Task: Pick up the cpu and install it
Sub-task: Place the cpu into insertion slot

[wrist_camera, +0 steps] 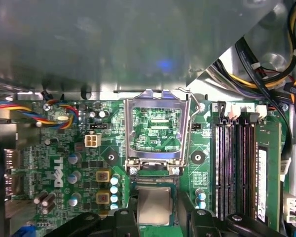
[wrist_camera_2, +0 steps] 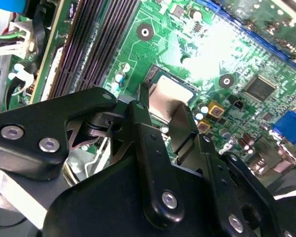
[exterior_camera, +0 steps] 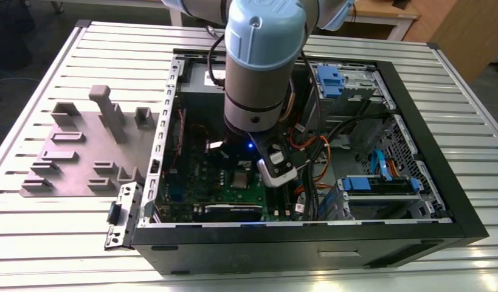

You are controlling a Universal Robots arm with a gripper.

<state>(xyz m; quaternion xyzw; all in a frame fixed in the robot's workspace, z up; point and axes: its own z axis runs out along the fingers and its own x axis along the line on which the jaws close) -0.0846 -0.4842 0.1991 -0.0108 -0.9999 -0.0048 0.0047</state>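
The cpu (wrist_camera: 155,206), a small silvery-grey square chip, sits between my gripper's (wrist_camera: 157,217) two black fingers (wrist_camera: 124,218), right over the motherboard's socket. Just past it the silver socket frame (wrist_camera: 157,129) is hinged up, with green board showing through its window. In the second wrist view the cpu (wrist_camera_2: 168,95) lies inside the socket's dark border, a finger (wrist_camera_2: 144,116) against each side. In the exterior view the arm reaches down into the open computer case, and the cpu (exterior_camera: 243,178) shows pale beside the gripper (exterior_camera: 269,176). The gripper is shut on the cpu.
The green motherboard (wrist_camera: 64,163) carries memory slots (wrist_camera: 232,163) beside the socket, capacitors and a bundle of coloured wires (wrist_camera: 19,109). Cables (exterior_camera: 346,131) and blue drive bays (exterior_camera: 379,182) fill the case's other half. A grey holder plate with blocks (exterior_camera: 78,152) lies on the exterior view's left.
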